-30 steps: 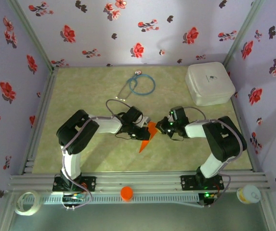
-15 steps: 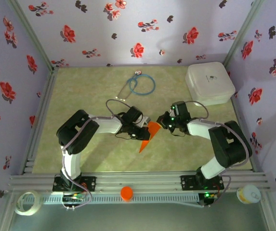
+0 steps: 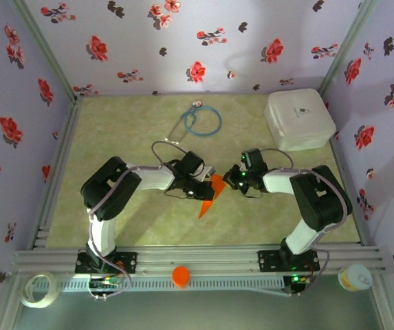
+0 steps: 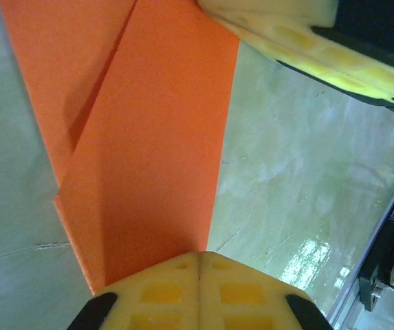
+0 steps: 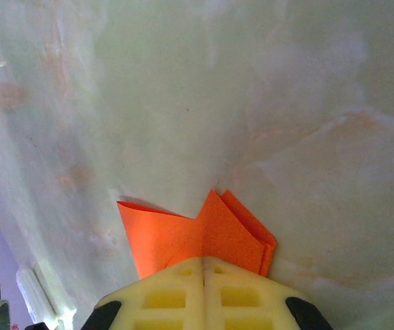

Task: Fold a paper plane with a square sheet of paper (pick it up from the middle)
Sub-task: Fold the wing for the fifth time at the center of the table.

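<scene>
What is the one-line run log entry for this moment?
stage: mid-fold | left gripper: shut on folded orange paper | right gripper: shut on same paper | paper: narrow, point toward bases

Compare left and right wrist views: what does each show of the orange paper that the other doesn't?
Left wrist: past the left gripper, a stretch of orange paper with a diagonal flap edge, the right gripper's fingers at its far end. Right wrist: a short layered corner poking past the right gripper. Both: a shut gripper clamping paper over green table.
</scene>
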Controlling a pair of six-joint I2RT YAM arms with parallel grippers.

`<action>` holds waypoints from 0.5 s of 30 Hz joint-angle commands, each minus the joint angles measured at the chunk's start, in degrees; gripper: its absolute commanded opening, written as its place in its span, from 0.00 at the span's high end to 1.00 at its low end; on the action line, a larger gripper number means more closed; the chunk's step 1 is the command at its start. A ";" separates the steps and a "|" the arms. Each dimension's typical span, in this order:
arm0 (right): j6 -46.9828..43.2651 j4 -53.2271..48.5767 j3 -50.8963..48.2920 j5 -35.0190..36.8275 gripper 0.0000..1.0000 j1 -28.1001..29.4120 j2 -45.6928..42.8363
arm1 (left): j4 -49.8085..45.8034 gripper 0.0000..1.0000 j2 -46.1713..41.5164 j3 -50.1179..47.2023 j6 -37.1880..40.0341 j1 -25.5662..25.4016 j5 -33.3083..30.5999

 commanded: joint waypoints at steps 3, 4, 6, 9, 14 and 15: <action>-0.52 -1.92 -2.15 2.46 1.00 0.04 1.76 | 0.42 1.00 -0.27 3.53 -0.98 0.55 3.39; -0.46 -1.88 -2.22 2.38 1.00 0.03 1.83 | 0.64 1.00 0.17 3.97 -1.06 0.47 3.67; -0.43 -1.92 -2.24 2.30 1.00 0.05 1.74 | 0.74 1.00 1.16 4.76 -1.39 0.49 4.16; -0.33 -1.79 -2.62 2.52 1.00 0.08 1.48 | -0.02 1.00 3.00 5.71 -1.63 0.62 4.91; -0.15 -1.61 -3.04 2.54 1.00 0.03 1.13 | -3.26 1.00 5.77 6.49 -1.22 0.66 3.22; -0.15 -1.69 -3.02 2.58 1.00 0.03 1.04 | -4.27 1.00 5.97 6.66 -0.92 0.66 2.53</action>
